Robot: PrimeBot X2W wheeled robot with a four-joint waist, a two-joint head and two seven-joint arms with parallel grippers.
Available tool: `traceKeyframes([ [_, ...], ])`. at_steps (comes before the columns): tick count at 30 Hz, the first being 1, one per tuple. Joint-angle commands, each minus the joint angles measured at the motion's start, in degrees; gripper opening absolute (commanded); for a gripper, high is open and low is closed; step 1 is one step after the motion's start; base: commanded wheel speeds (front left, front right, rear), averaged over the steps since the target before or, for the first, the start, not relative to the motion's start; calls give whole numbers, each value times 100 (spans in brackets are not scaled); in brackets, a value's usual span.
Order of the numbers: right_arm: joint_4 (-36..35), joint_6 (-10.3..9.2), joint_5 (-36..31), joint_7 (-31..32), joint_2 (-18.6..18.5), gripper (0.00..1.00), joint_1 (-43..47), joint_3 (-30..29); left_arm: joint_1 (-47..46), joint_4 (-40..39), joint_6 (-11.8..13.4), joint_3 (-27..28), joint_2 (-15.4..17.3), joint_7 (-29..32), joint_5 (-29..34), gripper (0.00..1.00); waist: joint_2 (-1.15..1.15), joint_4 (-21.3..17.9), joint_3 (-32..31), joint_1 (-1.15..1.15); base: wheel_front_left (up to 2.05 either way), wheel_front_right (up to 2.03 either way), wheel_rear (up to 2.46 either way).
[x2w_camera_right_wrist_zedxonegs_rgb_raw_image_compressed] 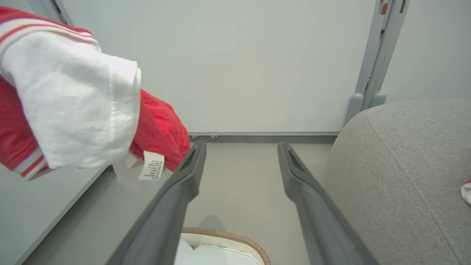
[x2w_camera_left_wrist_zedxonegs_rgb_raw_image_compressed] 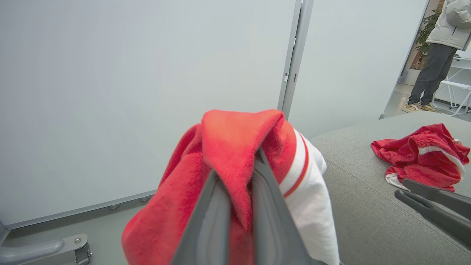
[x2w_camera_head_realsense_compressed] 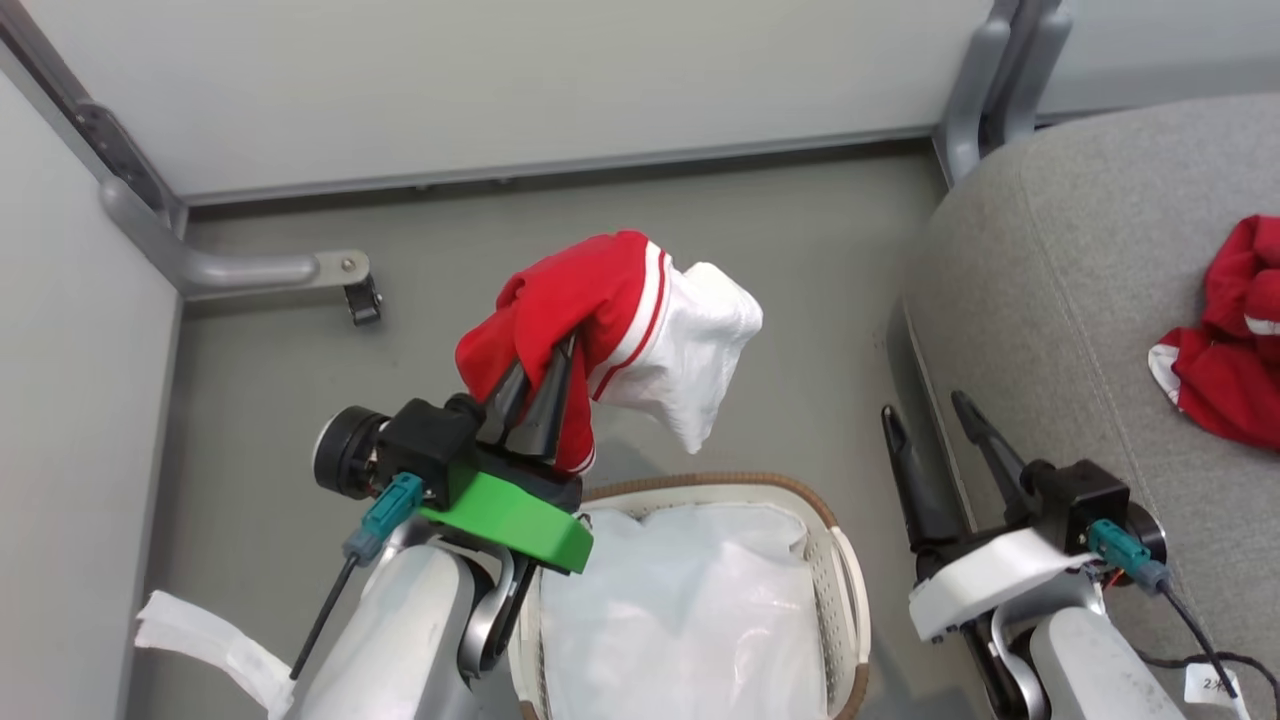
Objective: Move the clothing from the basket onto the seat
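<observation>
White perforated basket [x2w_camera_head_realsense_compressed: 848, 600] holds one thing, a translucent sheet [x2w_camera_head_realsense_compressed: 690, 610]. Two red garments are out of it. The first garment [x2w_camera_head_realsense_compressed: 610, 310] hangs above the basket's far left rim, clamped in the closed left pincer [x2w_camera_head_realsense_compressed: 545, 385]; its long axis runs across the basket's width, red end left, white end drooping right toward the seat [x2w_camera_head_realsense_compressed: 1060, 300]. The second garment [x2w_camera_head_realsense_compressed: 1235, 340] lies crumpled on the seat, well right of the basket. The right pincer [x2w_camera_head_realsense_compressed: 924, 408], just right of the basket, is spread wide and empty.
</observation>
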Motion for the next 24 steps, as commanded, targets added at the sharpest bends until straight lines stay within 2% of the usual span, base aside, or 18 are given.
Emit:
traceKeyframes([
  [1, 24, -8, 23, -12, -2, 100, 141, 43, 88, -99, -9, 55, 16, -4, 95, 0, 54, 141, -372, 0, 0, 0, 0],
  [7, -192, -8, 106, -12, -21, 100, 160, 553, 159, -221, -4, 82, 17, -4, 119, 0, 54, 166, -491, 0, 0, 0, 0],
  [12, -824, -8, 135, -12, -326, 100, -217, 1563, 192, -248, 6, 23, 17, -4, 110, 0, 54, 202, -492, 0, 0, 0, 0],
  [16, -981, -8, 40, -12, -433, 100, -662, 2155, 191, -273, 24, -125, 16, -4, 33, 0, 54, 304, -495, 0, 0, 0, 0],
  [19, -715, -8, -150, -12, -457, 100, -972, 2412, 178, -280, 37, -277, 18, -3, -30, 0, 54, 413, -507, 0, 0, 0, 0],
  [24, -69, -8, -569, -12, -257, 100, -1460, 2554, 210, -230, 18, -684, 17, -3, -290, 0, 54, 653, -563, 0, 0, 0, 0],
])
